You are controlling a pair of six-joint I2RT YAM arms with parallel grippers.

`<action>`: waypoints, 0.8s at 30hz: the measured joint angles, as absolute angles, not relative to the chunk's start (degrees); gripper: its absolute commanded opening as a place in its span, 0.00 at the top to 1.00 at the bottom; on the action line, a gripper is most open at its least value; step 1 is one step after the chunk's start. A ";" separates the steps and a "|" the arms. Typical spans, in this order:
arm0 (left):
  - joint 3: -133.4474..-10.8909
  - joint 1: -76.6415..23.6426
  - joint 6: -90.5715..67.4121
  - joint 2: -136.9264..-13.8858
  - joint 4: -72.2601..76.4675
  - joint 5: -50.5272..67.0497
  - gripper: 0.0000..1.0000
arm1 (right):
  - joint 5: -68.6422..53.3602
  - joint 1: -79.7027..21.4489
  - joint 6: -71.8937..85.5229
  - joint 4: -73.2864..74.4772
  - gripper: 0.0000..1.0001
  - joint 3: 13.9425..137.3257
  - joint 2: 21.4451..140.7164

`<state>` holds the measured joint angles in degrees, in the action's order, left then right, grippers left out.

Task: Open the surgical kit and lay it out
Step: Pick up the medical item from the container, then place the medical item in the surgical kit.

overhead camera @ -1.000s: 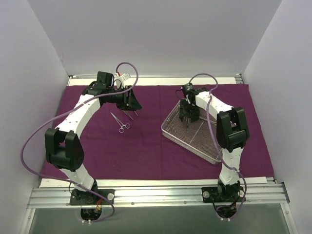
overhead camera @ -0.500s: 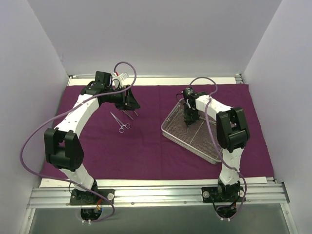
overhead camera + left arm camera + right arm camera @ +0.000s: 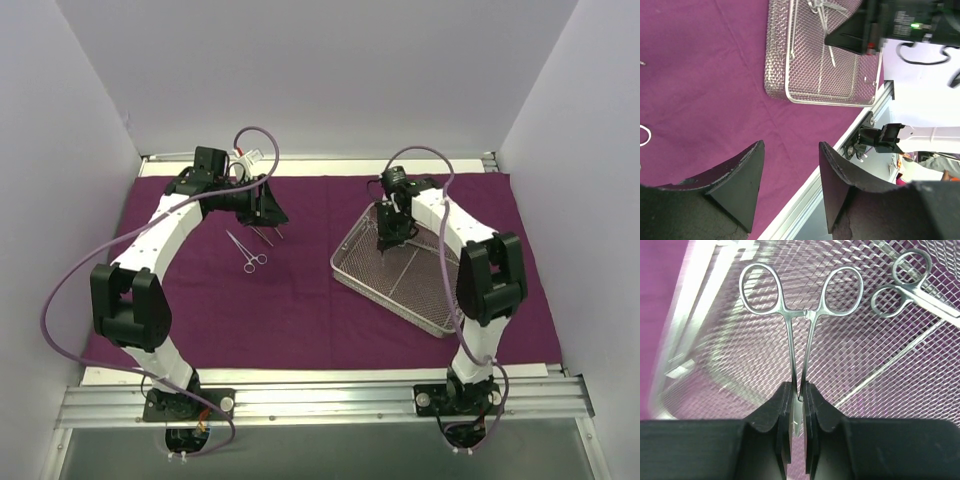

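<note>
The dark purple cloth (image 3: pixel 300 300) lies spread flat over the table. The silver wire-mesh tray (image 3: pixel 400 285) sits on it at right, also in the left wrist view (image 3: pixel 790 75). My right gripper (image 3: pixel 799 397) is shut on a pair of ring-handled forceps (image 3: pixel 800 315), gripping them at the hinge, handles pointing away, above the tray's far part (image 3: pixel 385 235). Another ring-handled instrument (image 3: pixel 910 285) lies in the tray. My left gripper (image 3: pixel 790 170) is open and empty, hovering above the cloth at back left (image 3: pixel 262 205). A pair of forceps (image 3: pixel 248 252) lies on the cloth just below it.
Grey walls enclose the table on three sides. A metal rail (image 3: pixel 320 400) runs along the near edge with both arm bases. A thin straight rib runs across the tray floor.
My right gripper has moved a little up and back over the tray with the forceps. The left arm has barely moved.
</note>
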<state>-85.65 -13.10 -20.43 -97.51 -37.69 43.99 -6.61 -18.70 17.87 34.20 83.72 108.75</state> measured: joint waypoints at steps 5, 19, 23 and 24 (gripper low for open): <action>-85.65 -13.08 -21.04 -97.54 -36.47 45.76 0.43 | -12.38 -18.68 17.87 34.96 1.00 85.03 102.41; -85.65 -13.37 -30.52 -99.68 -27.97 54.78 0.40 | -23.03 -25.04 8.10 33.74 1.00 87.85 97.36; -85.65 -13.32 -32.97 -101.60 -27.59 55.99 0.40 | -23.11 -30.04 3.99 34.15 1.00 88.64 96.66; -85.65 -13.26 -33.76 -102.21 -27.29 56.18 0.40 | -23.14 -31.09 2.94 34.41 1.00 88.64 96.38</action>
